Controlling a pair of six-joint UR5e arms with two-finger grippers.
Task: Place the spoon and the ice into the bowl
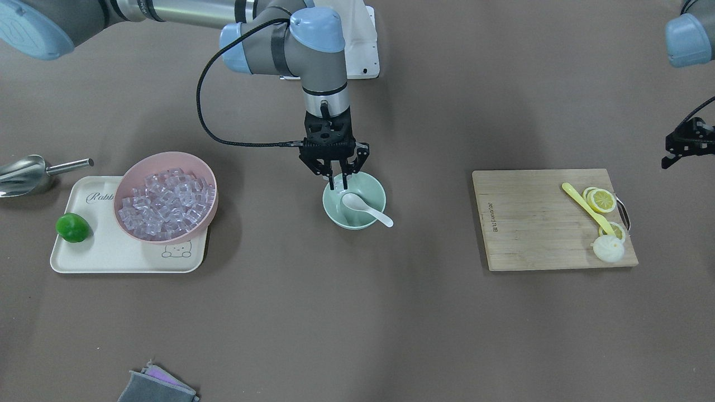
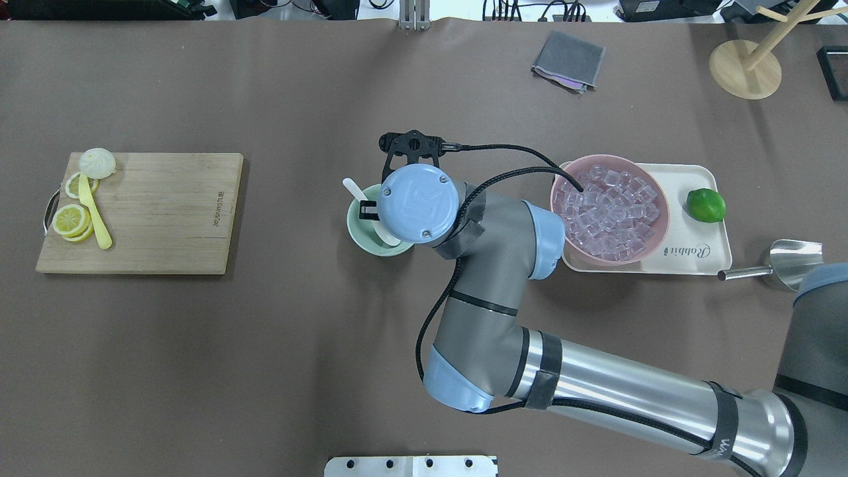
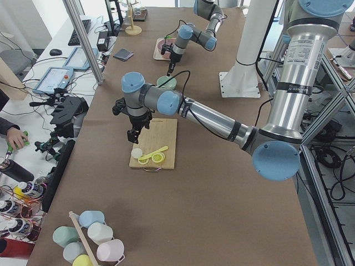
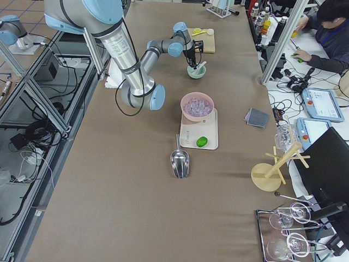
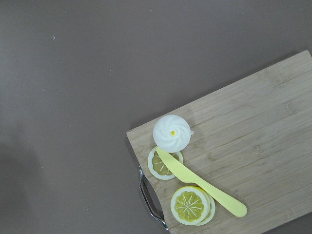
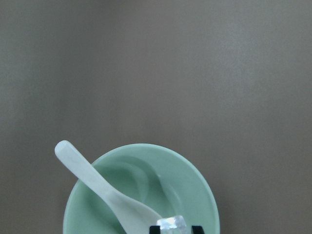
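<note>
The mint-green bowl (image 1: 335, 215) stands mid-table. The white spoon (image 1: 364, 208) lies in it, scoop inside and handle leaning over the rim; it also shows in the right wrist view (image 6: 97, 183). My right gripper (image 1: 337, 183) hangs over the bowl's back rim, shut on a clear ice cube (image 6: 170, 223) held above the bowl's inside (image 6: 190, 180). More ice (image 1: 167, 204) is heaped in the pink bowl (image 1: 127, 184). My left gripper (image 1: 682, 144) hangs at the view's edge beyond the cutting board; it is wide open.
The pink bowl sits on a cream tray (image 1: 111, 257) with a green lime (image 1: 72, 227). A steel scoop (image 1: 25, 174) lies beside the tray. The wooden cutting board (image 1: 530, 223) holds lemon slices (image 1: 602, 200), a slim yellow knife (image 1: 586, 207) and a white bun (image 1: 608, 248). A grey cloth (image 1: 153, 388) lies at the front edge.
</note>
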